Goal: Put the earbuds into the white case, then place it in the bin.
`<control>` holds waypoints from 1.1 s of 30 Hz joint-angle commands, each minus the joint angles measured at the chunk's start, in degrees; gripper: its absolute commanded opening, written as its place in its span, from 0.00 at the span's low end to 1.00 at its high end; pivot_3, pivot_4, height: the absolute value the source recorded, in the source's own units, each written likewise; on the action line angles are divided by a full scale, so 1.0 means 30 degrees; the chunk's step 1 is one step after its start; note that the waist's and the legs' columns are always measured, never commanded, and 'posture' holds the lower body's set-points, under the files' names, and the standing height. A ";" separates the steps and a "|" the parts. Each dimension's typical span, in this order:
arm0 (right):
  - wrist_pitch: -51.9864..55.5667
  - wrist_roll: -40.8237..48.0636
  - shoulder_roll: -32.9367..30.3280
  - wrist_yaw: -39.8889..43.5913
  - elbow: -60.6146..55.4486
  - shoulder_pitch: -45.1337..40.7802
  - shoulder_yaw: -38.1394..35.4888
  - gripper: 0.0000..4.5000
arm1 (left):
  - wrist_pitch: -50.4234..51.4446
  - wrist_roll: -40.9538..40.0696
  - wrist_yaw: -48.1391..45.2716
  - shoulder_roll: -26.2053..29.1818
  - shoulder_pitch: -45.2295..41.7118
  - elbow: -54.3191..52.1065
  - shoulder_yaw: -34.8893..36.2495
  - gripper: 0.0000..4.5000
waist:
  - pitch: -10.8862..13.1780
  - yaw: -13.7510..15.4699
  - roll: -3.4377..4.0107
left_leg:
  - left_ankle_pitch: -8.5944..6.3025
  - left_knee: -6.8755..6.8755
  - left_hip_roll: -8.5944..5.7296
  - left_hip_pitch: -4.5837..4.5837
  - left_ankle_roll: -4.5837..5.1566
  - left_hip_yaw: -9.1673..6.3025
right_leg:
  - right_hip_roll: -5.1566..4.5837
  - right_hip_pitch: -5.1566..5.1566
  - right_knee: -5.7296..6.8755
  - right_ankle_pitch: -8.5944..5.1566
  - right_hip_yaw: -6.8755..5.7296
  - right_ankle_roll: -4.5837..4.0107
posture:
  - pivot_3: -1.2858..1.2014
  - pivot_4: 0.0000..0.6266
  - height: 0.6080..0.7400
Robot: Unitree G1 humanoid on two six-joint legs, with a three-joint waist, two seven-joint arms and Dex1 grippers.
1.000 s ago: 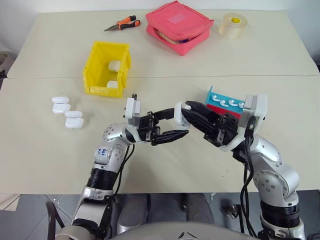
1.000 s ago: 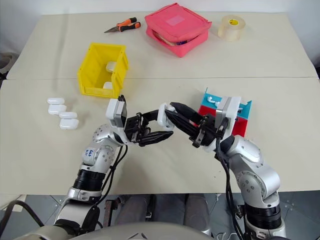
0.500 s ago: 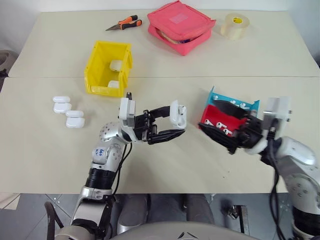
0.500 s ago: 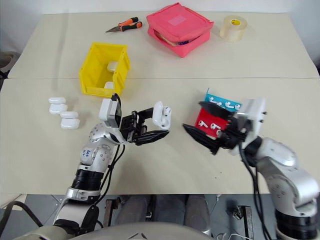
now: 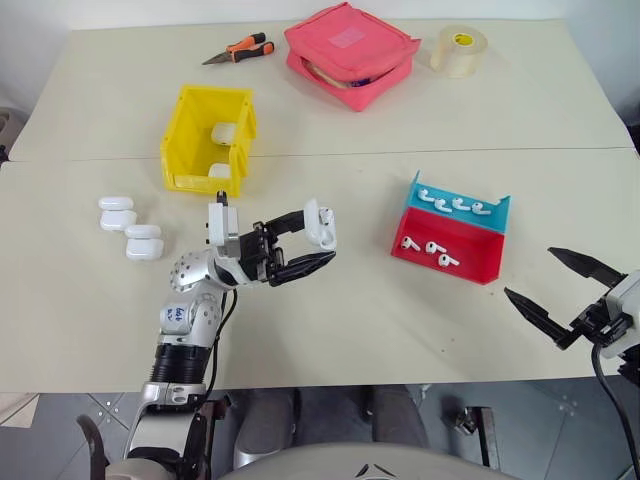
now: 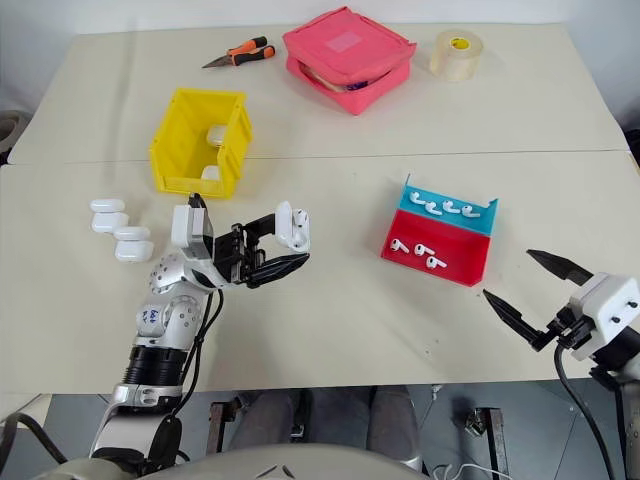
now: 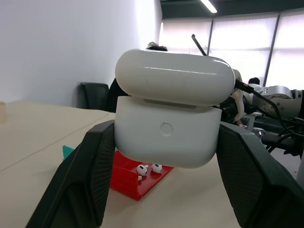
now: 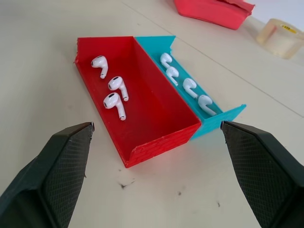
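Altogether, seven tiny glossy white stemmed earbuds (image 8: 113, 94) lie in a shallow plastic tray (image 5: 470, 262): three in its red compartment, four in a row in its blue one. Two small glossy white rounded cases (image 5: 131, 227) lie flat on the beige table (image 5: 400, 110), left of the robot, both open. Two more white cases sit inside the bright yellow plastic bin (image 5: 187, 140) beyond them. The left gripper (image 5: 318, 242) pinches a fifth white case (image 5: 321, 224) above the table, between the bin and the tray, its lid uppermost and wide open, its long axis spanning the two black fingers. The right gripper (image 5: 563, 294) hangs near the table's front edge, right of the tray, fingers spread wide, holding nothing.
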 commanded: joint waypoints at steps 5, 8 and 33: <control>0.5735 0.0238 -0.4131 -0.0103 0.0421 -0.4262 0.1958 0.99 | -0.0523 -0.0009 0.0566 -0.0296 0.0299 -0.1131 -0.0267 0.62 | -0.0007 0.0077 0.0017 | 0.0000 0.0009 -0.0005 -0.0003 0.0000 0.0000 | -0.0004 -0.0003 -0.0005 0.0003 0.0016 0.0005 | 0.52 0.24 1.00; 0.8003 -0.0063 -0.5972 0.0411 0.1693 -0.7420 0.3815 0.99 | -0.0603 -0.0028 0.0602 -0.0412 0.0486 -0.1265 -0.0469 0.62 | -0.0006 0.0072 0.0014 | 0.0001 0.0010 0.0002 -0.0009 -0.0002 -0.0009 | -0.0001 -0.0010 -0.0006 0.0002 0.0004 0.0002 | 0.52 0.24 1.00; 0.0789 -1.1511 -0.3626 0.5599 2.0359 -2.4571 1.6230 0.99 | -0.1334 -0.0064 0.1531 -0.0937 0.0787 -0.1952 -0.0772 0.62 | 0.0001 -0.0404 0.0018 | 0.0007 -0.0002 -0.0002 -0.0084 -0.0016 -0.0044 | -0.0018 -0.0055 -0.0046 0.0007 -0.0070 0.0009 | 0.52 0.24 1.00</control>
